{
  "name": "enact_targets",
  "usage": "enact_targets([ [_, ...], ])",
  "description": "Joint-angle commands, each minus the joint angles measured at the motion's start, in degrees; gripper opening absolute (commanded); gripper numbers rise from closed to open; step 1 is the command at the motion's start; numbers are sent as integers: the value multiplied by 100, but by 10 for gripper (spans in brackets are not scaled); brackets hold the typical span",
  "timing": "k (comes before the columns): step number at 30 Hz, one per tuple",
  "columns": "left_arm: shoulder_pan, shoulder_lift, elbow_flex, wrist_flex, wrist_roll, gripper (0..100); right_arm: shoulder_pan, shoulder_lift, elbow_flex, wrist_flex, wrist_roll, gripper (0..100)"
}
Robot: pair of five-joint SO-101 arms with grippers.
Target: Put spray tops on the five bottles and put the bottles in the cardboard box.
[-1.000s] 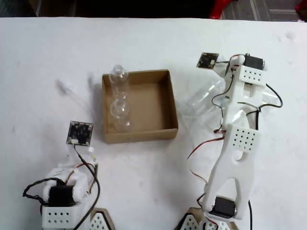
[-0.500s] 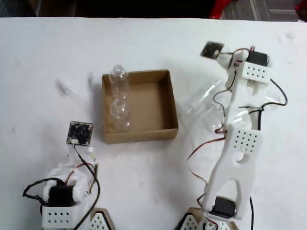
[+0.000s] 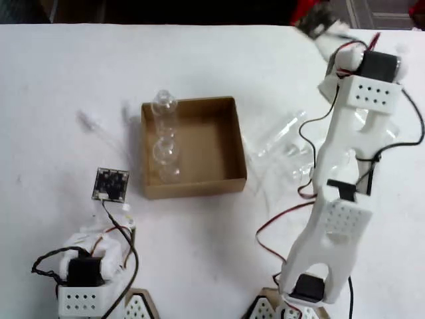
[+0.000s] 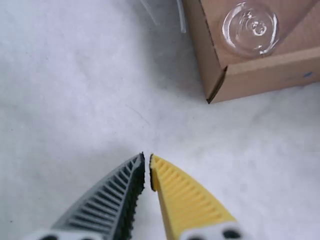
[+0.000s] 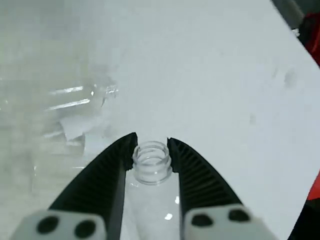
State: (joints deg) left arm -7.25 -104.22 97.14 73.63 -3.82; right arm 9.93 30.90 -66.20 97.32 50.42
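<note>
Looks like two bottles are in the box; right gripper clamps a capless bottle, left gripper is pinched closed and empty.

white table and the items resting on it.
a cardboard box sits near the middle; clear bottles lie just right of it, thin clear tubes to its left.
</note>
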Motion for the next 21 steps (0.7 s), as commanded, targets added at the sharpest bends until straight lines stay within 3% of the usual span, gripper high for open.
enact_targets([
  [1,-84,-57,-18,9,79,23,-66,-1007,-35,154,-905,16],
  [7,-84,-57,-18,9,79,23,-119,-2281,932,163,-1530,16],
  [16,-75,-57,-18,9,79,23,-1138,-4857,3631,84,-3103,20],
  [21,-75,-57,-18,9,79,23,-1516,-5798,4905,-585,-3305,20],
])
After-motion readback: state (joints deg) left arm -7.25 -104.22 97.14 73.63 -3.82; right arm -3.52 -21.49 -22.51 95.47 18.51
